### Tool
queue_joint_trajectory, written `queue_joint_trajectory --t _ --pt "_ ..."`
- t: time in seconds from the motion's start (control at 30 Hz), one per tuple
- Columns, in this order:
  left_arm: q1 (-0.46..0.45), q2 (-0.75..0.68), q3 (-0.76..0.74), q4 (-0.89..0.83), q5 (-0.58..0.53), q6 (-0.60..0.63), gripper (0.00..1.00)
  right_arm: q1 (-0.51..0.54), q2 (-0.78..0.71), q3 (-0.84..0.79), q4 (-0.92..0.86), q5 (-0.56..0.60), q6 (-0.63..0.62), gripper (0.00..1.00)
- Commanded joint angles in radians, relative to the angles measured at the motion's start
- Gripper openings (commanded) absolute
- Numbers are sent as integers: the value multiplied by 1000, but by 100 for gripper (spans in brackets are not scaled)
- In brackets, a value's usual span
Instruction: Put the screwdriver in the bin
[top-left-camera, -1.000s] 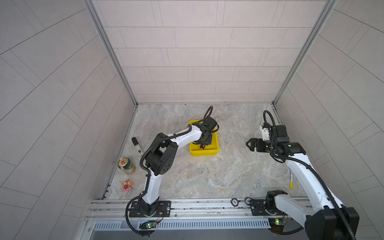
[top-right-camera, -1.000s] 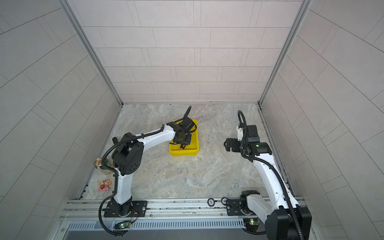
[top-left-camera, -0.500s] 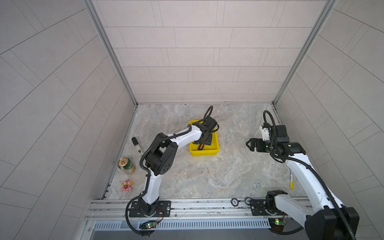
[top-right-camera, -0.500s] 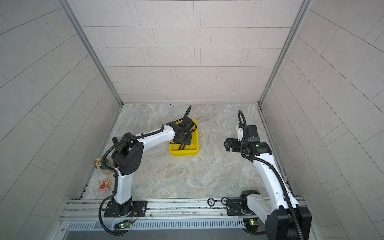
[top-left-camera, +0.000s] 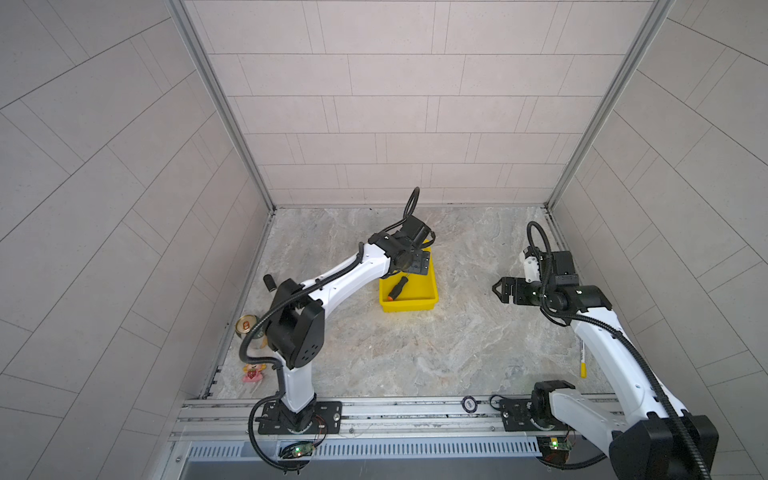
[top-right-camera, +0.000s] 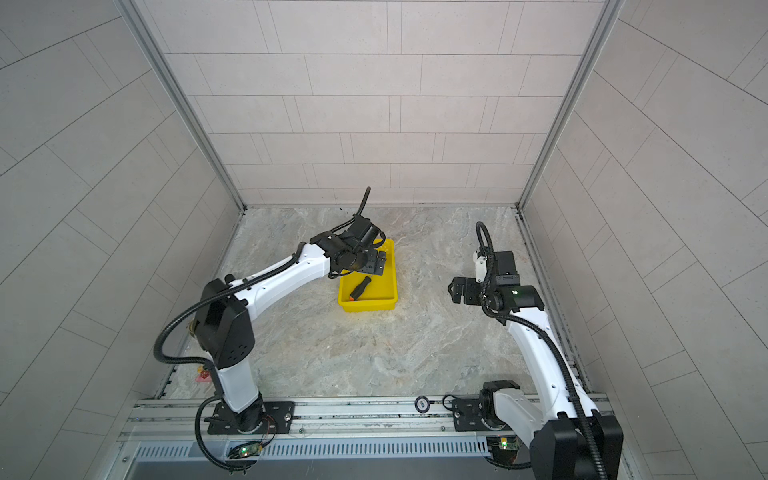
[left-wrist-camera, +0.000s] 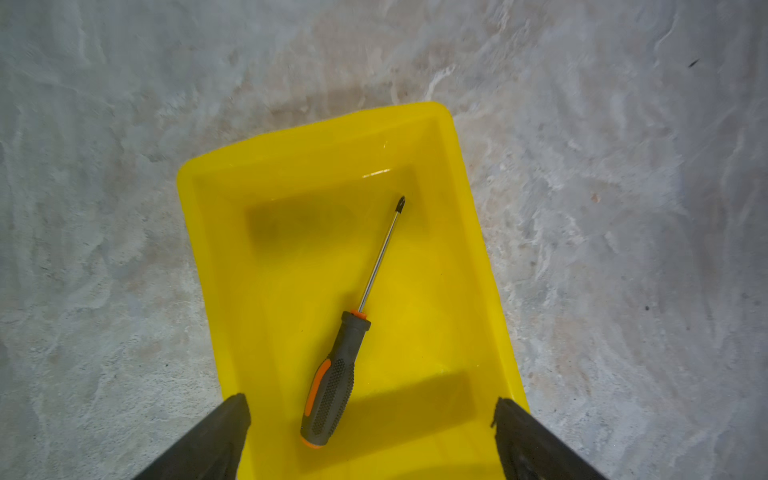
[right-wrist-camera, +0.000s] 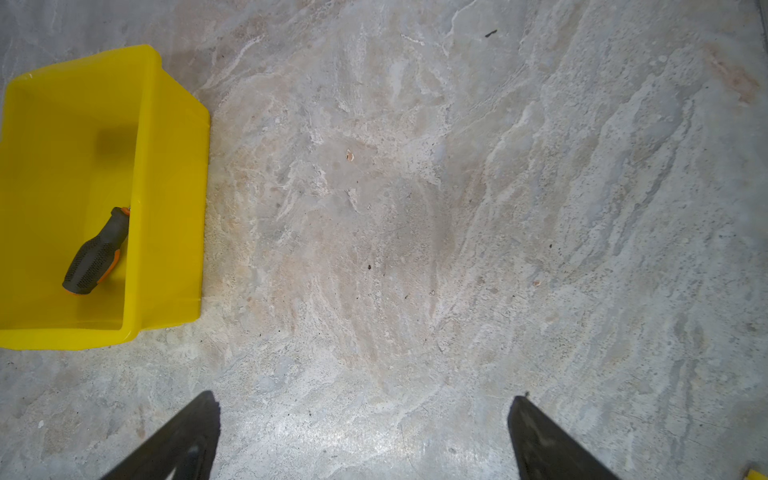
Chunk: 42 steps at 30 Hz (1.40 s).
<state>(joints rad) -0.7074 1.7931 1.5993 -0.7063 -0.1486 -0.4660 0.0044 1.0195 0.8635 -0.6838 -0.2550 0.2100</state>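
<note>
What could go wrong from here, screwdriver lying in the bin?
1. The open left gripper hangs over the bin, fingertips near its long rims, the screwdriver free between; a low sideways retreat could catch a rim and drag the bin.
2. The marker pen lies beside the left arm; swinging home might sweep it.

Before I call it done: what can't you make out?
Shaft of the screwdriver: both top views, under the left gripper; right wrist view, behind the bin wall.
Far bin end: top views, mostly under that gripper.
The can by the left wall: top view, partly behind left arm.
</note>
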Motion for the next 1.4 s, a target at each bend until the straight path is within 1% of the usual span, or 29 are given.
queue_joint_trajectory --t 0.0,0.03,0.17,0.27,0.3,0.4,0.53,0.57,0.6,0.7,0.83,0.9,0.97,1.07,1.1,1.13,1.23,1.3,1.37 --pt "-1 -107 9 -42 -92 18 100 -4 -16 -8 -3 -7 -10 100" --pt "-1 -140 3 -51 -128 23 100 -4 -16 -8 -3 -8 -11 100" --pt "2 -265 -38 -64 -275 110 100 -4 -16 -8 -3 -9 -11 100" --pt "31 -362 -99 -56 -345 164 100 -6 -13 -9 -8 -8 -11 100" --pt "54 -393 -123 -56 -350 173 100 -5 -14 -11 -10 -8 -11 100" --pt "160 -495 -216 -26 -320 177 100 -5 -14 -13 -6 -10 -10 100" --pt "330 -649 -393 107 -221 192 100 -4 -26 -8 -15 -18 -4 100" --pt "360 -679 -430 150 -206 206 100 -4 -33 -10 -12 -16 -7 100" --pt "382 -711 -478 194 -207 223 100 -4 -44 -13 -4 -8 -9 100" --pt "408 -778 -615 353 -276 267 100 -4 -78 -43 61 5 -21 100" --pt "425 -785 -770 548 -289 353 100 -4 -108 -63 131 8 -14 100" --pt "428 -772 -852 663 -330 389 100 -4 -119 -62 160 50 5 100" --pt "446 -757 -933 777 -341 418 100 -3 -127 -58 197 96 18 100" --pt "489 -730 -1015 900 -305 435 100 -3 -121 -46 245 170 51 100" --pt "502 -720 -1033 927 -294 439 100 -3 -111 -39 260 178 52 100" --pt "519 -709 -1050 952 -259 447 100 -3 -97 -33 275 181 56 100" --pt "559 -663 -1104 1057 -149 466 100 -3 -41 -12 311 181 56 100" --pt "573 -620 -1119 1104 -130 470 100 -3 11 -3 347 170 46 100" --pt "584 -582 -1126 1133 -111 484 100 3 68 -15 434 134 -5 100"
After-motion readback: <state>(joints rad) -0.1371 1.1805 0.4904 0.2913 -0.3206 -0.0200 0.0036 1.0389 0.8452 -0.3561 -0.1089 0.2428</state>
